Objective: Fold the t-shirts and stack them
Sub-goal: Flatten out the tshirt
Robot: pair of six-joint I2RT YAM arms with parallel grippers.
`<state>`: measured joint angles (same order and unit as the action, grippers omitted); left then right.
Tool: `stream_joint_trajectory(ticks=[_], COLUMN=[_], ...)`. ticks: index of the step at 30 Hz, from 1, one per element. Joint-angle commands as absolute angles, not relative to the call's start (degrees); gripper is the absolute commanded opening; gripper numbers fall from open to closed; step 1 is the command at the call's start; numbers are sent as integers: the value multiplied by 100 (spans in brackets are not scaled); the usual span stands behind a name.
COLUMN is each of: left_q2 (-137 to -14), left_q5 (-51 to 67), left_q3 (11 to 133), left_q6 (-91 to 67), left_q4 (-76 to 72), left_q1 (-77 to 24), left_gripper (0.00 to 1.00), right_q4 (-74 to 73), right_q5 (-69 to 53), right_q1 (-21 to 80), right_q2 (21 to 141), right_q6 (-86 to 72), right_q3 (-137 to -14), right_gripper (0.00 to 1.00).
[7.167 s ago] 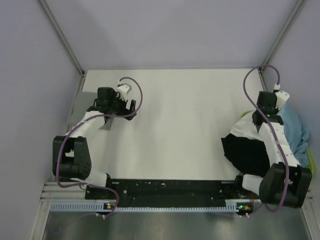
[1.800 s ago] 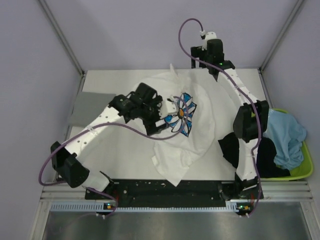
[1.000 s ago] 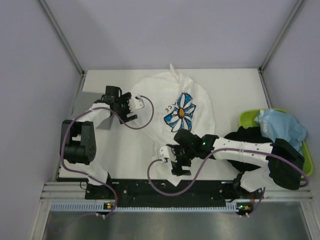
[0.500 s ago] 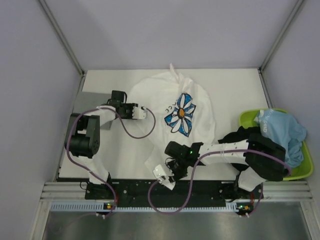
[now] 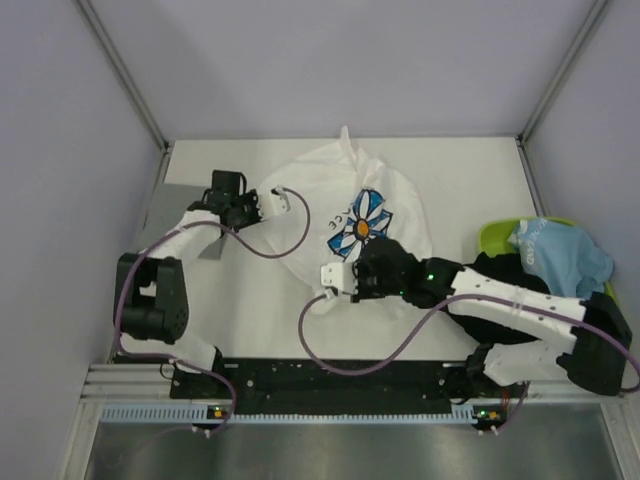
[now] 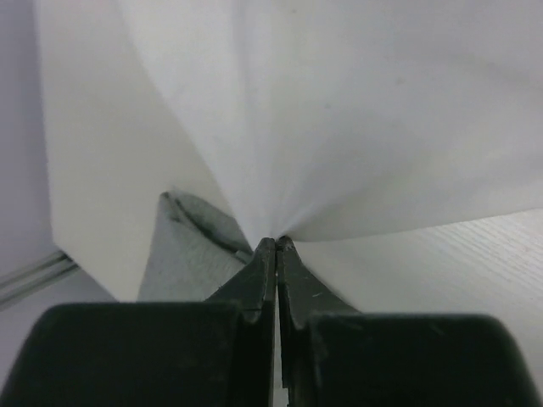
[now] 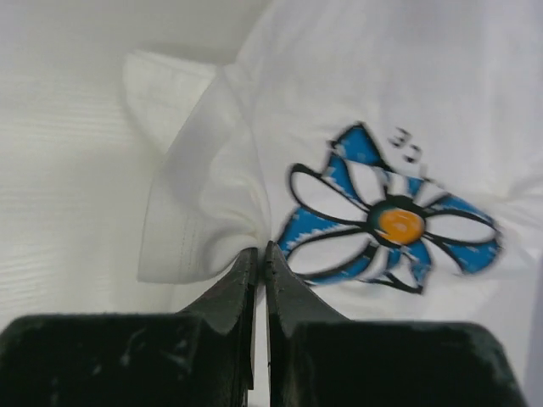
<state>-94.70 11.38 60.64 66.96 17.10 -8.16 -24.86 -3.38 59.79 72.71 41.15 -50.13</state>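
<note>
A white t-shirt [image 5: 390,190] with a blue flower print [image 5: 362,225] lies spread across the middle of the table. My left gripper [image 5: 266,205] is at its left edge, and in the left wrist view the jaws [image 6: 275,243] are shut on white cloth [image 6: 339,110]. My right gripper [image 5: 347,278] holds the shirt's near hem just below the flower. In the right wrist view the gripper [image 7: 260,249] pinches a bunched white fold [image 7: 204,220] beside the flower [image 7: 390,225]. A folded grey t-shirt [image 5: 175,212] lies at the table's left edge, with its grey cloth [image 6: 182,254] behind the left jaws.
A lime-green tray [image 5: 493,235] stands at the right edge, holding a light blue t-shirt [image 5: 560,260]. A black t-shirt [image 5: 500,285] hangs over the tray's left side under the right arm. Both arms' cables loop over the table.
Both grippers have gone from open to shut on the white t-shirt. The right one has carried the near hem away from the table's front edge, up toward the flower.
</note>
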Motion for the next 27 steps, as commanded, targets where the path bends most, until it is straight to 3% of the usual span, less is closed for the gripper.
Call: stream_joint_trajectory(ticks=[1, 10, 19, 27], left_q2=[-8115, -6541, -5590, -5817], left_q5=[967, 949, 1722, 1170], left_q3=[6740, 9076, 11318, 11506], left_q6=[5539, 4773, 4816, 4694], left_q4=[2284, 4559, 6845, 6515], left_q1=[-782, -791, -791, -791], left_gripper=[0, 0, 0, 0], right_q4=[-1935, -1433, -1854, -1363], right_q5=[824, 1722, 721, 1403], right_q1=[5669, 5643, 5643, 5634], right_q2=[6067, 4641, 4588, 5026], right_q6=[3779, 3753, 3463, 3962], right_q3=[-5765, -7381, -9385, -9553], right_gripper=[0, 0, 0, 0])
